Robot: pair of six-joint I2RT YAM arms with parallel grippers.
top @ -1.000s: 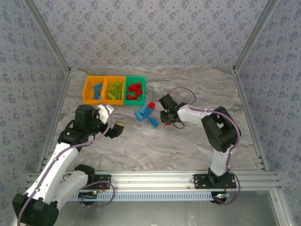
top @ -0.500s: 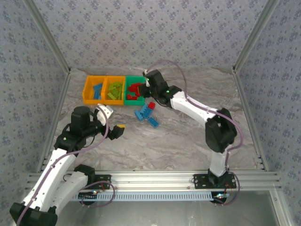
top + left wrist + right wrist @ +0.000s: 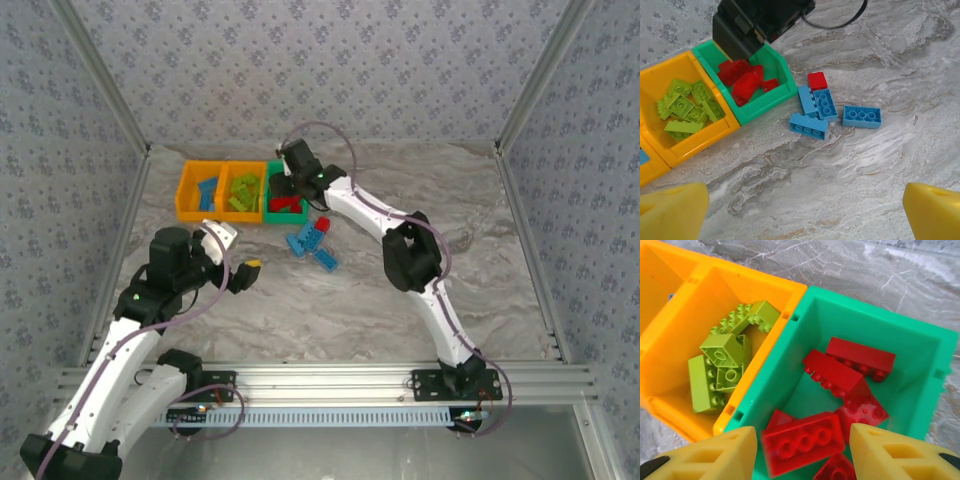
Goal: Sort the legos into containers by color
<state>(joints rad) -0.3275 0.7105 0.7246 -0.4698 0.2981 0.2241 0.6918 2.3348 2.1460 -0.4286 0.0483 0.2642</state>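
Floral-papered walls (image 3: 330, 60) enclose a grey marbled table (image 3: 480, 200). The containers (image 3: 215, 217) sit far left. Red legos (image 3: 840, 375) fill the green one, under the right gripper (image 3: 802, 450), fingers parted. The left gripper (image 3: 800, 215) gapes empty – blue legos (image 3: 822, 105) lie loose ahead.

No writing, number, brand mark or label can be read anywhere; the containers (image 3: 181, 195) and the legos (image 3: 861, 116) show only plain coloured plastic.
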